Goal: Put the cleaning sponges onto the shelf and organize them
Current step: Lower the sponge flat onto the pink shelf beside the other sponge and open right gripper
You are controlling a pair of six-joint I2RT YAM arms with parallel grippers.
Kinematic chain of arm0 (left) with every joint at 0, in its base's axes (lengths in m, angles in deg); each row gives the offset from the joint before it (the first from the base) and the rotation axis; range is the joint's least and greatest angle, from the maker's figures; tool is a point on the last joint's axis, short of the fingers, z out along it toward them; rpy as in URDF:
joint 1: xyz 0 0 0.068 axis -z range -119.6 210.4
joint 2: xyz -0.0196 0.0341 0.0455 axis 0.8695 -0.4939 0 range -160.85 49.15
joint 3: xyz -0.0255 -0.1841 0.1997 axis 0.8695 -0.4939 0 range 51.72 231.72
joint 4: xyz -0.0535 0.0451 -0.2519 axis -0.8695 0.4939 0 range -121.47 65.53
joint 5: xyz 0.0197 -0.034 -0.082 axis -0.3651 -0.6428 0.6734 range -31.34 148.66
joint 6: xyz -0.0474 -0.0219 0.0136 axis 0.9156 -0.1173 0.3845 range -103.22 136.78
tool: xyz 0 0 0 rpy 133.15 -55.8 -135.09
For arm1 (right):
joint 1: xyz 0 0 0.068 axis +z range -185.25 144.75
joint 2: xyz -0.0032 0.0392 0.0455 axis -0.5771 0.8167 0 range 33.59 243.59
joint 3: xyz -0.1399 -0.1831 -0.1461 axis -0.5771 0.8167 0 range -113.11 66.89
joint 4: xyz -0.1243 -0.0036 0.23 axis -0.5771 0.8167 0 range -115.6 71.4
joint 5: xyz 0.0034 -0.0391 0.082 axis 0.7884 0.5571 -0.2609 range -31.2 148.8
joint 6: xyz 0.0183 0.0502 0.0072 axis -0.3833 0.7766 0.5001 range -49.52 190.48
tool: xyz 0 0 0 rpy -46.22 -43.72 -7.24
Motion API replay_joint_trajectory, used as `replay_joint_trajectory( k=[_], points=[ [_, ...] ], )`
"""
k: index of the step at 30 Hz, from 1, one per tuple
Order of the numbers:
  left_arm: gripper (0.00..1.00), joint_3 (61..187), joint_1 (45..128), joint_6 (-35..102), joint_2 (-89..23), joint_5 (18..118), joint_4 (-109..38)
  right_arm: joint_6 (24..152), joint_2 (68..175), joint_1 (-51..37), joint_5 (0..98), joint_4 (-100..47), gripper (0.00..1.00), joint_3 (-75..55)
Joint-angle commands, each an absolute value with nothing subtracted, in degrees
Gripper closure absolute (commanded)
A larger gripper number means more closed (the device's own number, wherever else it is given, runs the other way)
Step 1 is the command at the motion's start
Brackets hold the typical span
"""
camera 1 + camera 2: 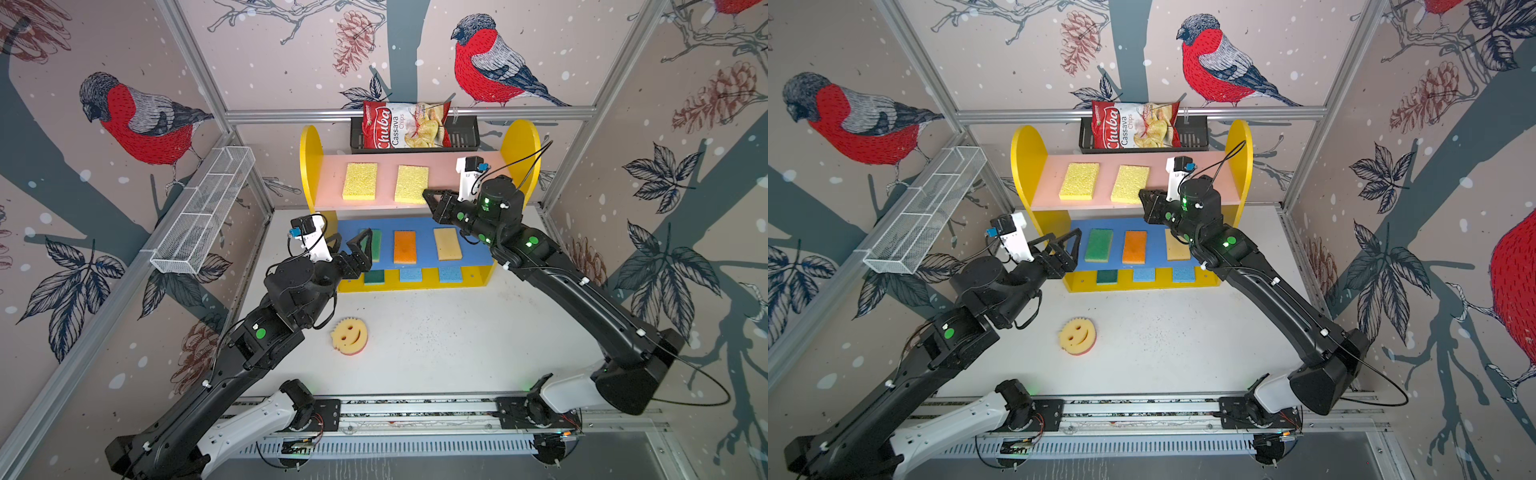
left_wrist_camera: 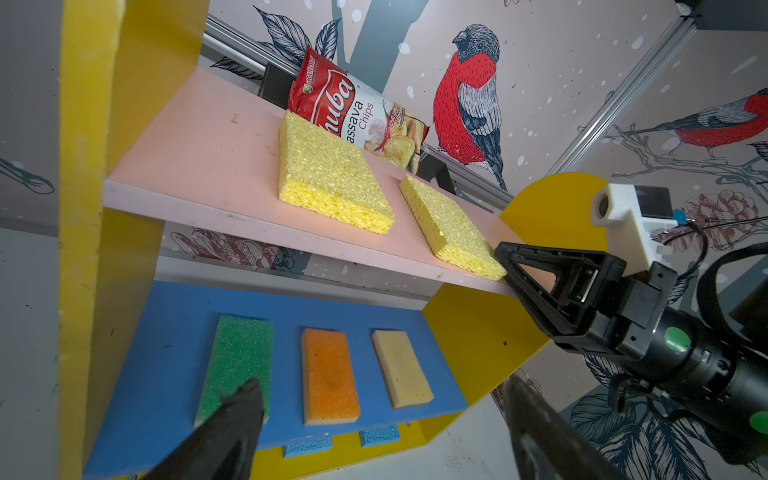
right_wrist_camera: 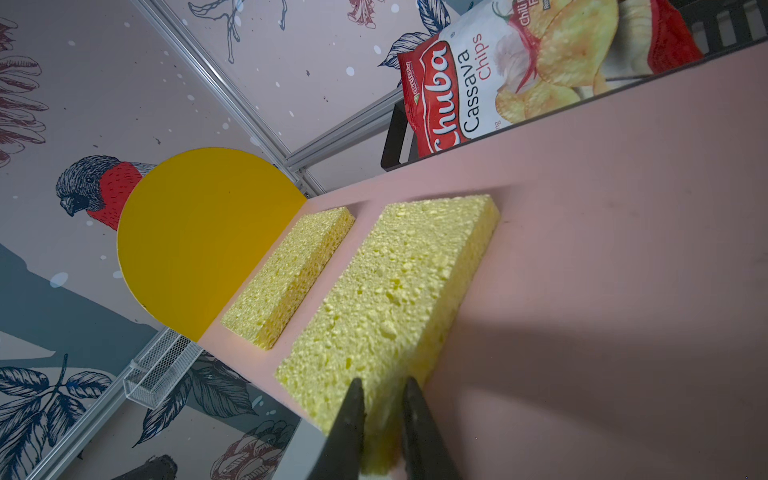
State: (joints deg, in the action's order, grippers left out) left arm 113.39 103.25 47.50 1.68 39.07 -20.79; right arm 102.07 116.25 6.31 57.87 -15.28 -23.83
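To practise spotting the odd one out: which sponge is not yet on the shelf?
The round smiley-face sponge: it lies on the table in front of the shelf, while the rectangular ones all sit on it.

Shelf [image 1: 311, 166]: eight sponges [image 1: 404, 247]. Table [image 1: 457, 332]: smiley sponge [image 1: 350, 336].

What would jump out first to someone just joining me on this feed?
The bright shelf at the back, its boards lined with sponges, and the red chips bag in the black basket behind it. Out front, one smiley-face sponge lies alone on the white table. The right pincer straddles a corner of a yellow sponge on the pink top board.
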Motion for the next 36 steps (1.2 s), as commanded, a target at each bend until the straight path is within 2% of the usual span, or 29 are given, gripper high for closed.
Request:
replay_joint_trajectory(
  k=[1, 18, 21, 24, 30, 36],
  points=[
    [0.11, 113.11, 103.23, 48.18, 1.68, 39.5, -21.89, 101.77, 116.17, 6.15, 60.03, -16.35, 0.78, -23.8],
    [0.11, 113.04, 103.21, 47.26, 2.16, 38.24, -21.87, 98.84, 114.36, 6.12, 61.23, -16.38, 0.75, -24.67],
    [0.11, 113.32, 103.21, 46.74, 1.9, 38.15, -22.23, 97.81, 113.14, 7.63, 61.41, -16.7, 0.92, -24.18],
    [0.11, 113.98, 103.23, 46.14, 0.92, 38.12, -22.41, 96.36, 112.57, 10.22, 61.6, -16.47, 0.99, -23.8],
    [0.11, 115.99, 103.2, 45.2, -1.93, 39.39, -23.29, 95.54, 114.65, 13.7, 61.09, -15.92, 1.0, -23.37],
    [0.11, 116.28, 103.2, 45.42, -2.92, 39.5, -23.29, 95.33, 116.71, 13.2, 61.06, -15.07, 1.0, -24.61]
  ],
)
